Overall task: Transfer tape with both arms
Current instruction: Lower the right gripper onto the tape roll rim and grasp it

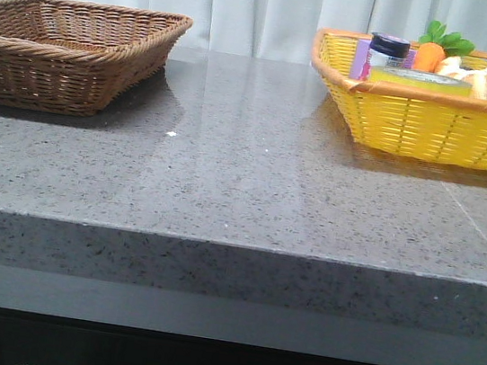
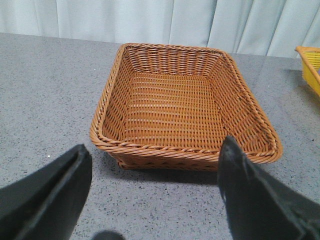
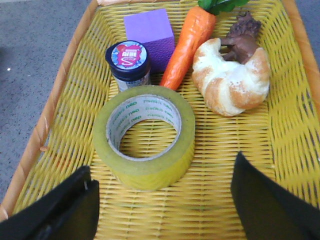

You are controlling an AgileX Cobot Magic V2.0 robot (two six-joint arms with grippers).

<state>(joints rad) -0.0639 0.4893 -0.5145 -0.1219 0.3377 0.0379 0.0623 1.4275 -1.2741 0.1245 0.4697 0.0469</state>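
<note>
Hovering my right hand (image 3: pixel 162 200), fingers spread wide, I am seeing the tape (image 3: pixel 144 136) lying flat in the yellow basket (image 3: pixel 290 145) just ahead, untouched.

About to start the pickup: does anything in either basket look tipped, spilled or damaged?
Nothing stands out. The tape lies flat in the yellow basket, beside the upright jar, carrot and croissant. The brown basket sits level and intact.
</note>
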